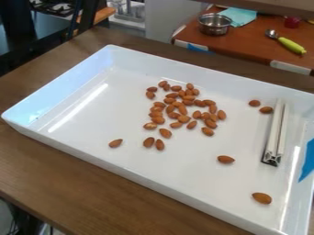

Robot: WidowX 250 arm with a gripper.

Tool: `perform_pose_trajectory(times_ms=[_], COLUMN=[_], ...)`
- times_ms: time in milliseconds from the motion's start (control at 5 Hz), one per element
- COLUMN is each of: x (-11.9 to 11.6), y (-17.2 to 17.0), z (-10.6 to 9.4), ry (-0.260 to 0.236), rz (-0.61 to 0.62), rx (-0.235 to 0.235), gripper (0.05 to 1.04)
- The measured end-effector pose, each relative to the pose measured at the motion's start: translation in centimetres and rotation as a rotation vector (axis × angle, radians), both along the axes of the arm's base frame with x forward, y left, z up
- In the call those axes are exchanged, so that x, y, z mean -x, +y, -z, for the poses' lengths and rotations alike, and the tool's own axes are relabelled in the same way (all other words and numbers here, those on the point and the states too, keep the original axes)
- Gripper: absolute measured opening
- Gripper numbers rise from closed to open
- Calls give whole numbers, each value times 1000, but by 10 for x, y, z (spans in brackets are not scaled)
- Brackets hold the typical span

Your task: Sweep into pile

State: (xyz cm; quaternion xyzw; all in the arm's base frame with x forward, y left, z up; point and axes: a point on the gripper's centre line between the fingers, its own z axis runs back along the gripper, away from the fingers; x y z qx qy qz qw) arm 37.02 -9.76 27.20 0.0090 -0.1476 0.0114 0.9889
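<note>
Firstly, cannot tell the state of the gripper, spread, pressed together or pinching something. See inside the white tray, around its middle and a little to the far side, a loose heap of almonds, mostly touching. Notice also other almonds apart from this heap: one to the left, two side by side just to the near side, two in the far right part, two more in the near right part. Find beside the far right pair a long pale bar of two strips, lying from far to near. See blue tape at the right, a wooden table under the tray, and at the far right a metal pot, a teal cloth and a green-handled spoon.
</note>
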Motion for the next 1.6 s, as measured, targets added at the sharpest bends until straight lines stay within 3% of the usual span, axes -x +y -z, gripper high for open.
perform_pose_trajectory(times_ms=[200,400,600,800,1000,1200,1400,1600], x=[-2,-6,-8,-10,-12,-14,-17,-17], y=[-1,-5,-5,-11,-13,-17,-19,-36], z=[21,40,49,74,104,119,131,131], ry=[59,119,124,134,126,112,82,47], rz=[-2,-1,-13,-15,-16,-15,-28,-13], rx=[-15,3,15,45,93,148,161,155], gripper=[1000,1000,1000,1000,1000,1000,1000,1000])
